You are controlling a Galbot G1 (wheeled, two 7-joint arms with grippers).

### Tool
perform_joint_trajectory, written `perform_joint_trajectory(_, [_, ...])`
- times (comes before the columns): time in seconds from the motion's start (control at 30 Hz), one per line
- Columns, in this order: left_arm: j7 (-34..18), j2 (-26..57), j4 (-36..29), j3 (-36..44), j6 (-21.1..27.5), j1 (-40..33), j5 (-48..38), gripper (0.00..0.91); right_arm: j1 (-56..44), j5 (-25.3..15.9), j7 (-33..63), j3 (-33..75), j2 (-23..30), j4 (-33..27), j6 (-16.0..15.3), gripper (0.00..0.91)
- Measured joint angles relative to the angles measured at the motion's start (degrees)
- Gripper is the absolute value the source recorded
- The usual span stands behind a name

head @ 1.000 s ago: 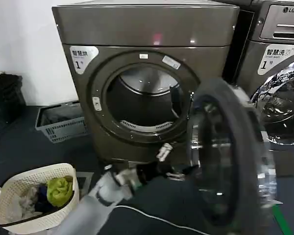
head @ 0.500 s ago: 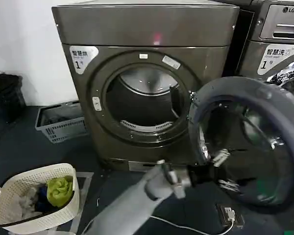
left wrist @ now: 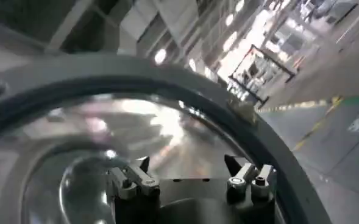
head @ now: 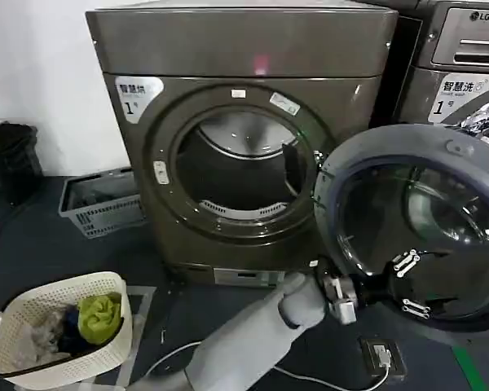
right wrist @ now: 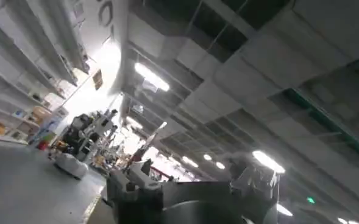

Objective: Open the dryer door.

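Door [head: 428,228] has swung wider since a second ago — left gripper [head: 407,285], fingers spread, holding nothing, presses its inner glass; keep pushing outward, steadily.

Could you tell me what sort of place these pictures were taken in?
Probably a laundry area set up inside a large industrial hall. A bronze-grey dryer stands with its dryer door swung open beside an LG machine, and a laundry basket of clothes sits on the floor.

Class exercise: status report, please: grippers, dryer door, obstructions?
Left gripper open, against the dryer door inner glass. Door swung wide. Right gripper open, pointing at ceiling. Nothing blocking.
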Motion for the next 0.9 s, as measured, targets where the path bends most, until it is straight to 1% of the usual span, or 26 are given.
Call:
perform_joint_trajectory(0.13, [-3.69, 0.0, 0.18, 0.24, 5.31, 0.3, -0.44, 0.907, 0.0, 0.0, -0.08, -0.3, 0.3, 0.73, 0.1, 0.907])
perform_joint_trajectory(0.27, [-6.75, 0.0, 0.04, 0.42, 8.9, 1.19, -0.98, 0.907, 0.13, 0.0, -0.14, -0.74, 1.06, 1.6, 0.38, 0.907])
perform_joint_trajectory(0.43, [-7.19, -0.01, -1.13, 0.28, 9.62, 2.2, -1.83, 0.907, 0.39, -0.01, -0.16, -1.06, 1.05, 2.1, 0.4, 0.907])
perform_joint_trajectory(0.53, [-6.92, 0.0, -2.3, -0.33, 8.4, 2.8, -2.6, 0.907, 0.37, -0.01, -0.16, -1.06, 0.43, 2.13, 0.4, 0.907])
perform_joint_trajectory(0.6, [-5.65, -0.01, -3.56, -0.52, 6.97, 3.16, -3.14, 0.907, 0.46, 0.09, -0.06, -1.33, -0.09, 1.77, 0.39, 0.907])
perform_joint_trajectory(0.7, [-3.15, -0.01, -7.33, -1.31, 4.6, 3.78, -3.7, 0.907, 0.74, 0.0, -0.28, -2.06, -0.87, 1.24, 0.26, 0.907])
perform_joint_trajectory(0.8, [-1.4, 0.59, -12.55, -2.71, 2.87, 5.07, -4.48, 0.907, 1.36, -0.65, -0.32, -2.99, -1.73, 0.36, 0.32, 0.907])
perform_joint_trajectory(0.83, [-0.97, 2.31, -14.17, -3.13, 2.25, 5.47, -4.5, 0.907, 1.53, -0.84, -0.35, -3.23, -2.02, 0.14, 0.29, 0.907])
perform_joint_trajectory(0.9, [-0.08, 8.75, -17.38, -4.23, 0.86, 6.4, -4.29, 0.907, 1.76, -1.15, -0.51, -3.65, -2.61, -0.21, 0.24, 0.907])
